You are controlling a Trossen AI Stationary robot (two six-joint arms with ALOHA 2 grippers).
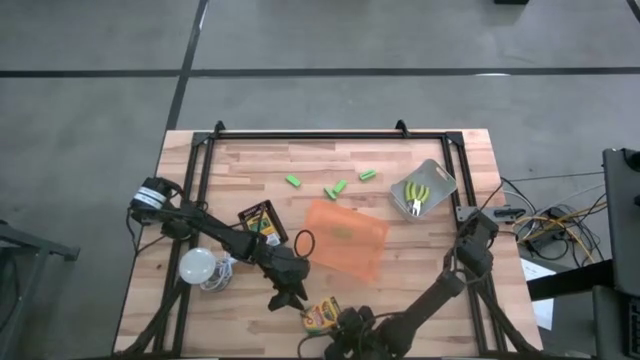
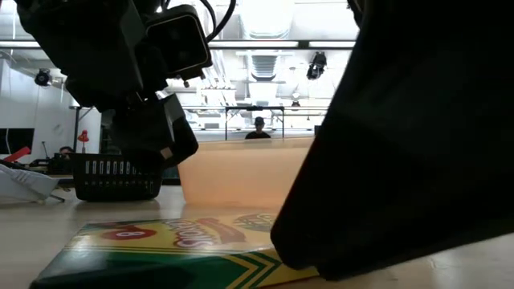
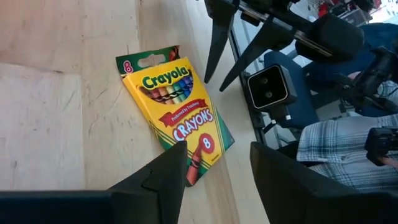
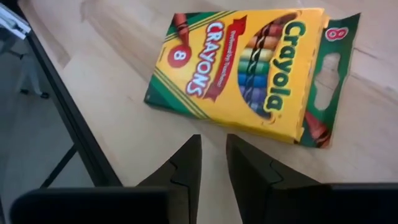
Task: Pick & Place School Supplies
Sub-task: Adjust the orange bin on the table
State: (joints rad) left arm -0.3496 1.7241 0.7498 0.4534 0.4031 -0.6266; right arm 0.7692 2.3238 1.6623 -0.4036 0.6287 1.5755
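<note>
One crayon box was on the wooden table (image 1: 420, 290): it lay flat near the front edge, between both grippers, a black basket stood farther back, left of the orange tray (image 1: 345, 238). Left gripper (image 1: 288, 296) hung just beside the box, fingers (image 3: 165, 177) spread apart, nothing between them; the left wrist view showed the box lying just ahead of them. Right gripper (image 1: 352, 325) sat at the box's other side, fingers (image 4: 186, 165) nearly together with a narrow gap, holding nothing, box just ahead of the tips. Four green blocks (image 1: 340, 186) lay scattered behind the tray. Yellow-handled tools (image 1: 417, 196) rested in a grey bin (image 1: 440, 180) at the right. White bulb (image 1: 197, 265) sat by the left arm.
</note>
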